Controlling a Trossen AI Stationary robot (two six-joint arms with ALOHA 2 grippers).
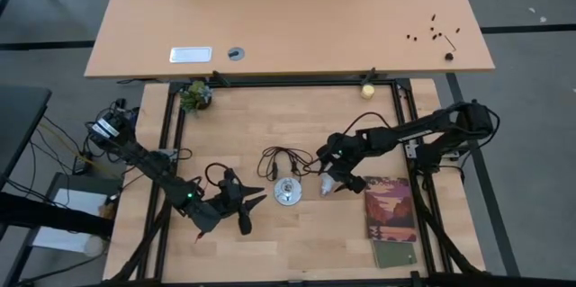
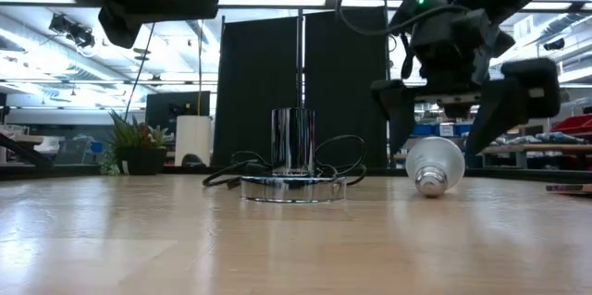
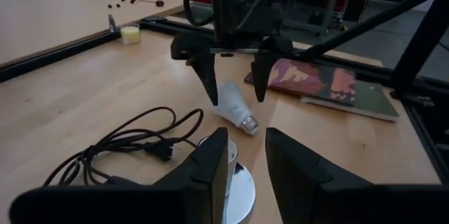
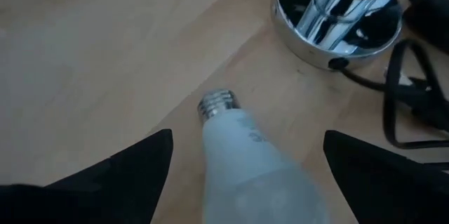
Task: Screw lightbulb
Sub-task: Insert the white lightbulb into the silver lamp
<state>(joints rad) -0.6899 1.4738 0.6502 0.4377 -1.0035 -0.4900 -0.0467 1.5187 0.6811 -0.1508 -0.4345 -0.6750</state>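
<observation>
The white lightbulb (image 4: 245,168) lies on its side on the wooden table, its greyish screw base (image 4: 219,103) pointing toward the near edge. My right gripper (image 3: 236,100) is open just above it, slanting down, with one finger on each side of the bulb (image 2: 435,165) and clear of it. The silver socket disc (image 1: 287,192) with its chrome stem (image 2: 293,142) stands left of the bulb, and its black cord (image 1: 283,159) is looped behind it. My left gripper (image 1: 252,199) hovers left of the socket, above the table, fingers close together with nothing between them.
A booklet (image 1: 390,208) and a small green card (image 1: 394,254) lie right of the bulb. A potted plant (image 1: 195,96) and a yellowish candle (image 1: 367,90) sit at the far edge. Bare wood lies in front of the socket.
</observation>
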